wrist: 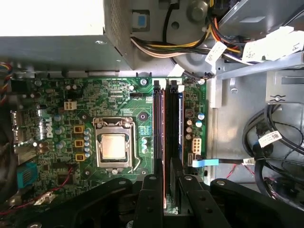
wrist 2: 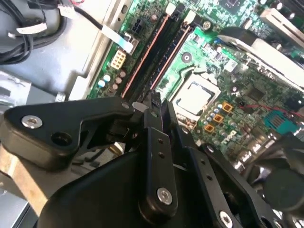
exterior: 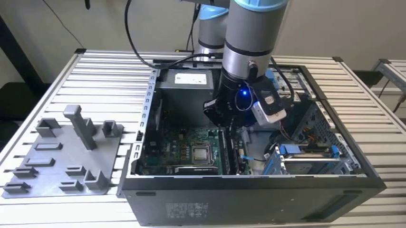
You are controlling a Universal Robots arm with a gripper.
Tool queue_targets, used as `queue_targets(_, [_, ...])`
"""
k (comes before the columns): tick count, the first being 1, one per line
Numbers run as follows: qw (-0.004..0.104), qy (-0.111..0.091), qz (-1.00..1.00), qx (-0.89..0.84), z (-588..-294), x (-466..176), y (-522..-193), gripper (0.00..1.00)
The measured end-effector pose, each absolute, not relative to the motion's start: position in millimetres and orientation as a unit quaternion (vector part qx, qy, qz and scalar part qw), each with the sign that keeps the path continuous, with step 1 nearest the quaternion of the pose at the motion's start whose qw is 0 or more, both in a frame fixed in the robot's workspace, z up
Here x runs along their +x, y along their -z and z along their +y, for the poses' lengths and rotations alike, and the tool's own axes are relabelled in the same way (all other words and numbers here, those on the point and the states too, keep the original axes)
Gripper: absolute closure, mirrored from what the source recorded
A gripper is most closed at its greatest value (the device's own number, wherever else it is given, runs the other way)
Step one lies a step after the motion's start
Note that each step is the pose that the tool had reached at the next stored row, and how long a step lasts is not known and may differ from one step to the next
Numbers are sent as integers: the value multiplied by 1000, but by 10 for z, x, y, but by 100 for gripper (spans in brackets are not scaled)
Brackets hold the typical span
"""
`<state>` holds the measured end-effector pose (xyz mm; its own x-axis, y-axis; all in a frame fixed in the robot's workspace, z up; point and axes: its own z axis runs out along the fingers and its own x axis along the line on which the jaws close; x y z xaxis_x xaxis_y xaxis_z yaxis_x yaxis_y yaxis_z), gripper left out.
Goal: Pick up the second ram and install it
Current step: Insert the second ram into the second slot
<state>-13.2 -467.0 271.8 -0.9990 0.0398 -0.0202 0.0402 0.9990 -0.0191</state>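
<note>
Slatted metal table [exterior: 95, 71] under an open black PC case [exterior: 254, 199], plain pale wall behind. Hung the black claw [wrist: 165, 199] low inside, right over one end of the memory slots on the wide green motherboard [wrist: 57, 95]. Looked like the slim dark second ram [wrist: 178, 123] with its bluish label stood on edge in a slot, long axis running straight away from the claw. Claw fingers nearly shut. Tight quarters, cables close.

Robotics lab/test bench: open PC case [exterior: 254, 190] on a slatted aluminium table [exterior: 108, 71], grey printed fixture tray [exterior: 63, 161] just beside the case, robot arm [exterior: 250, 38] reaching down into it, plain wall behind.
</note>
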Motion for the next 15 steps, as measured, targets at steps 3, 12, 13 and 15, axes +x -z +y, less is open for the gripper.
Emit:
queue_targets(3, [10, 10, 1000, 20, -4671, -133, -2720, 78])
queue_targets(12, [10, 10, 1000, 20, -4671, -133, -2724, 89])
queue_targets(13, [10, 10, 1000, 20, -4671, -133, -2724, 89])
queue_targets(15, [10, 10, 1000, 14, -4671, -132, -2724, 89])
